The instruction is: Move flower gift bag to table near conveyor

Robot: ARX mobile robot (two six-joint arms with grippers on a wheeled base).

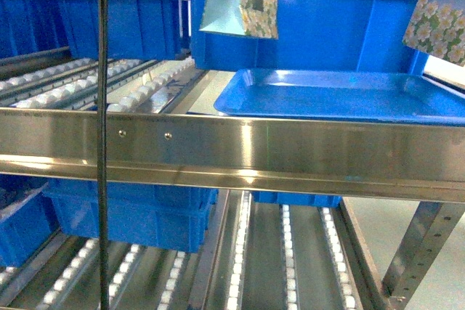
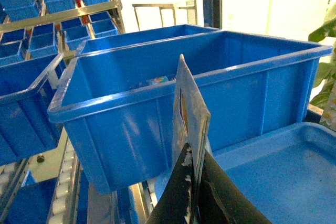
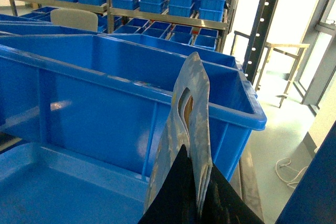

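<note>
Two flower bags held up over the roller rack

The left pincer [image 2: 195, 195] is clamped on the top edge of a flat gift bag [image 2: 189, 114], so the bag's long axis runs out from the jaws, thin edge toward the wrist camera, just before the big blue bin [image 2: 126, 114]. The right pincer [image 3: 197, 192] grips a second flower bag [image 3: 191, 124] the same way. Both hang clear above the blue tray [image 1: 341, 92] and the conveyor [image 1: 232, 147], likely so they can be carried off; the desk is not in view.
</note>
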